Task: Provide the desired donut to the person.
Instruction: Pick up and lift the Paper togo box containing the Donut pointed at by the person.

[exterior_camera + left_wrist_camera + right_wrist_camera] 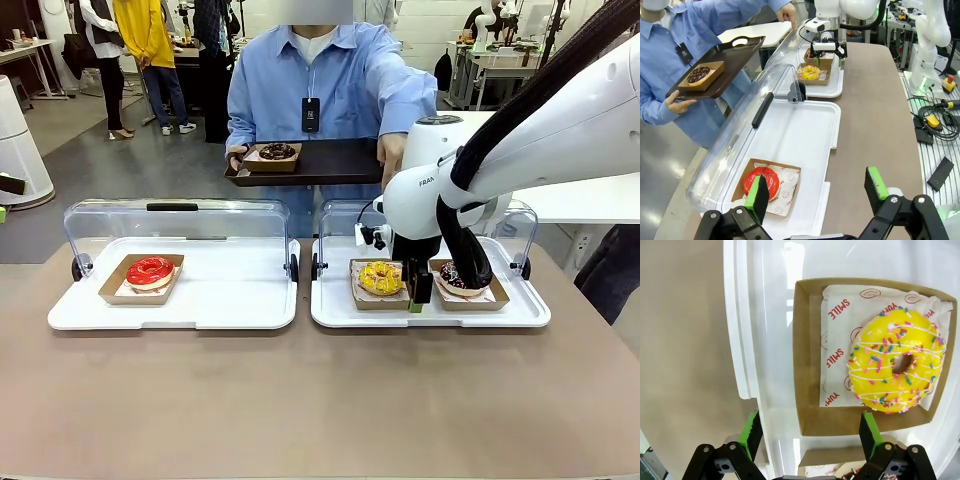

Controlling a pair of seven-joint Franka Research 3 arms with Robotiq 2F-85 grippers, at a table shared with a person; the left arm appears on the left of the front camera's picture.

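Yellow donut [897, 367]: in its box [807, 355], just past the fingertips of the right gripper [810, 432].
Right fingers: wide open, empty, likely ready to pinch the box.
Left gripper [817, 192]: wide open, empty.

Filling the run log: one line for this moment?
right gripper open by yellow donut | left gripper open | person holds tray with chocolate donut

Seen from the front, the chocolate donut [449, 274] is partly hidden by the right arm's black cable [462, 240]; in the left wrist view, the red donut [772, 178] is partly covered by a green pad [754, 194].
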